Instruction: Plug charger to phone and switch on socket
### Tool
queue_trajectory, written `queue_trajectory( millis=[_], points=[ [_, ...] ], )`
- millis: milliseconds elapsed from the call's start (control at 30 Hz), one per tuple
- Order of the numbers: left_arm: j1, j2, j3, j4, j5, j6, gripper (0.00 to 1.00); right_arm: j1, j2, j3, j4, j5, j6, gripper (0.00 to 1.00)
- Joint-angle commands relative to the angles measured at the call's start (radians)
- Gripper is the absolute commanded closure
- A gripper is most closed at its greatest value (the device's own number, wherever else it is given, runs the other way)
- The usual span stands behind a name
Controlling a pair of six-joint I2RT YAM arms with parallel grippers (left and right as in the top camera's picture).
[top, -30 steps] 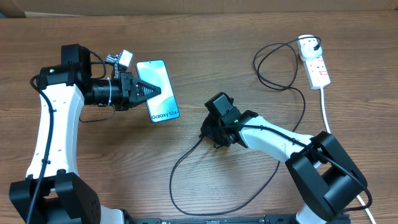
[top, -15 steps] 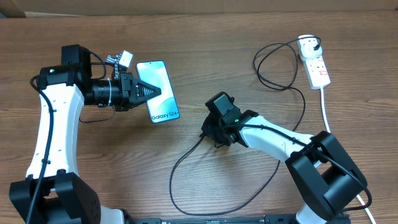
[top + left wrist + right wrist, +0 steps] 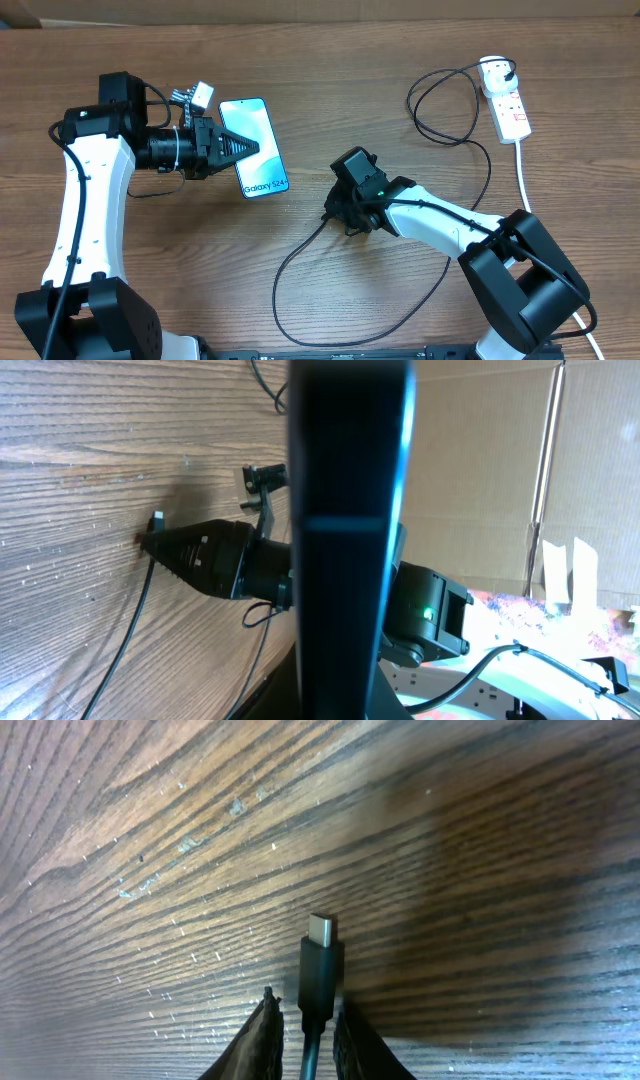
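The left gripper was pressed together on one long edge of the phone, holding it over the table left of centre, its text end turned toward the right arm. In the left wrist view the phone showed only as a dark, edge-on bar. The right gripper was down at the wood near the middle, well apart from the phone. Its fingertips flanked the charger just behind the connector tip, which lay flat on the table. Whether the pads were actually pinching the cable could not be told. A hold on the thin cable rather than on the connector body would probably let the tip droop or twist when lifted, so that it met the port askew. The phone, held by one edge only, might pivot or slip under the push of insertion. The long slack loop near the right arm could snag and drag the tip off line. The socket lay far right with the white plug in it, and its switch position could not be read.
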Motion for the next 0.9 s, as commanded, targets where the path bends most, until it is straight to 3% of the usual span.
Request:
queue_trajectory(
  millis=[0,433,700,867],
  points=[
    [-0.002,-0.008,0.007,-0.005,0.032,-0.006,0.96,-0.001,0.033,-0.010,-0.003,0.039,-0.006,0.83],
    [-0.002,-0.008,0.007,-0.007,0.032,-0.006,0.96,-0.001,0.033,-0.009,0.002,0.029,-0.008,0.96],
    [-0.002,-0.008,0.007,-0.006,0.043,-0.006,0.96,-0.008,-0.030,-0.008,0.089,-0.177,-0.130,0.96],
    [0.005,-0.008,0.007,0.007,0.229,0.028,0.96,-0.015,-0.187,-0.008,0.090,-0.376,-0.298,0.96]
  ],
)
